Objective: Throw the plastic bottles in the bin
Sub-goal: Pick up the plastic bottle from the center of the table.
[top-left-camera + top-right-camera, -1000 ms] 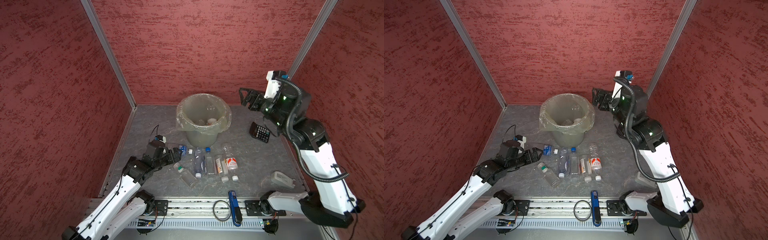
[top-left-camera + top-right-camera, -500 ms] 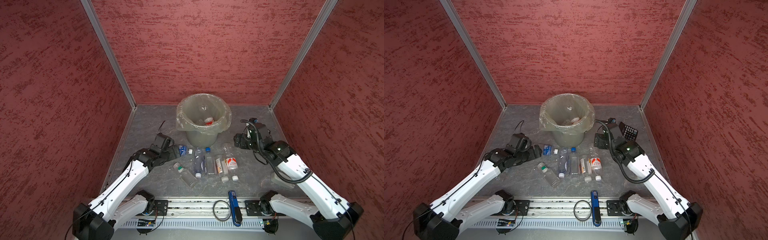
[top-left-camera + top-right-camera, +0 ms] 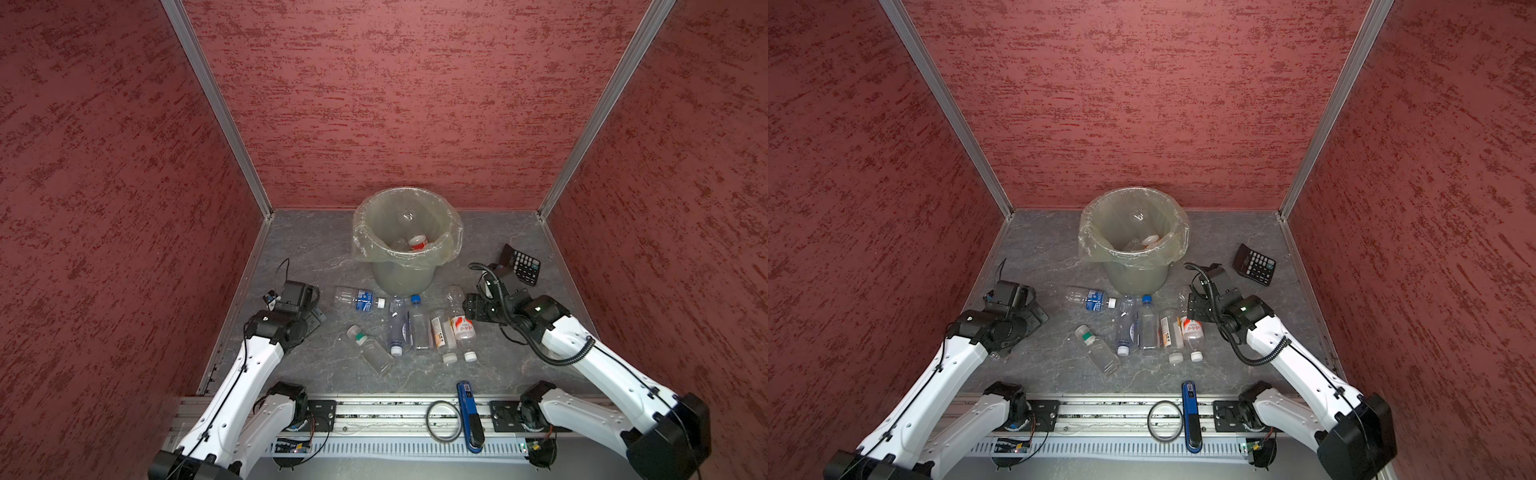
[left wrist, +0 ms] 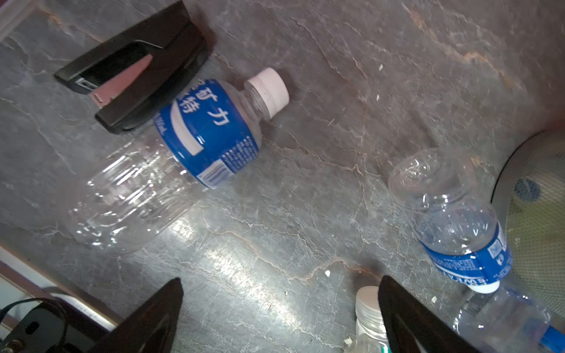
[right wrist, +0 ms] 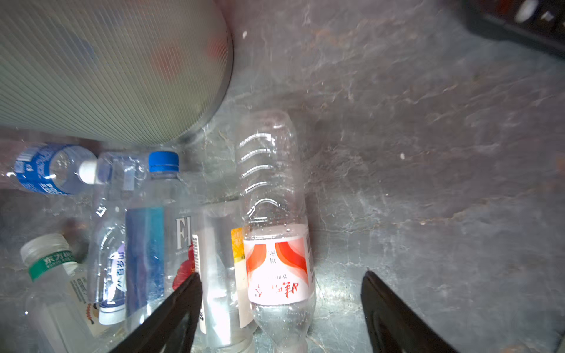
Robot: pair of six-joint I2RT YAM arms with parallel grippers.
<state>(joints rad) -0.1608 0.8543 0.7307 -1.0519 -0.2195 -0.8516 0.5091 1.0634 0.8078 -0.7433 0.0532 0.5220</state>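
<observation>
The bin [image 3: 407,232], lined with a bag, stands at the back with a white-topped, red-sided container [image 3: 417,242] in it. Several plastic bottles lie on the floor before it. My right gripper [image 5: 281,275] is low over the red-white-label bottle [image 5: 276,266]. It is open, with its jaws astride that bottle and the orange-label bottle [image 5: 220,275] beside it. My left gripper [image 4: 281,279] is open over bare floor, short of the blue-label bottle [image 4: 211,131]. A white-capped, green-label bottle [image 4: 368,308] lies by one finger.
A black calculator [image 3: 521,266] leans by the right wall, behind my right arm. A blue flat tool [image 3: 469,415] and a ring [image 3: 444,419] rest on the front rail. A black stapler-like object [image 4: 137,70] lies against the blue-label bottle. Red walls enclose three sides.
My right arm has swung down from high beside the bin to the floor over the red-white-label bottle, its jaws narrowing. My left gripper has drawn back a little to the left.
</observation>
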